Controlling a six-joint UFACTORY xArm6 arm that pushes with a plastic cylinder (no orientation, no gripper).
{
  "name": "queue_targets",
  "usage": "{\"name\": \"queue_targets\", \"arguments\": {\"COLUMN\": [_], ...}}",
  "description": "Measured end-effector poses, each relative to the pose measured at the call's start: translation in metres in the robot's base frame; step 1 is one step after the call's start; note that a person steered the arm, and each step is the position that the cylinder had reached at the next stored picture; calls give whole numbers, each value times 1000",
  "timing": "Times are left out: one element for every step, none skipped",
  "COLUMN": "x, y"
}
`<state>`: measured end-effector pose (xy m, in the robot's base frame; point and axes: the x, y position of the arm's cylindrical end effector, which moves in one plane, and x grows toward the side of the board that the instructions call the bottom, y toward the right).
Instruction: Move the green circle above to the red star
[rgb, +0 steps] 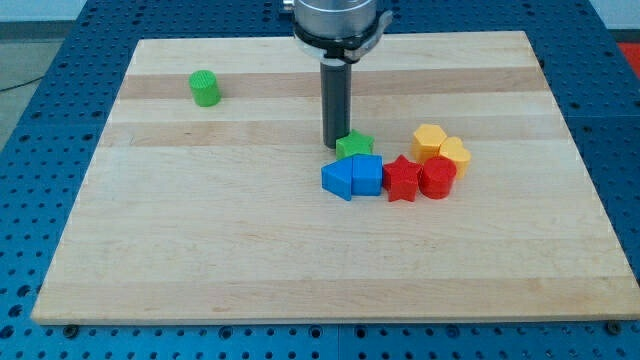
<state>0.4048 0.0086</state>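
The tip (333, 147) rests on the board (200, 250) at centre frame, just left of the green star (354, 145); the rod holds nothing. The green circle (205, 88) sits alone at upper left, well apart from the red star (402, 179) in the cluster right of centre.

green circle (205, 88), red star (402, 179), blue blocks (352, 177), yellow blocks (441, 147), pale wood board (200, 250).

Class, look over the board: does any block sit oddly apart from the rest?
Yes: the green circle stands alone near the view's top left, while the other blocks huddle around the red star. My tip rests beside the green star.
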Motion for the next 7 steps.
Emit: {"name": "queue_targets", "arguments": {"x": [0,0,-4,-5,17,5,-71], "y": [1,13,-1,-48,-113,-206,-266]}}
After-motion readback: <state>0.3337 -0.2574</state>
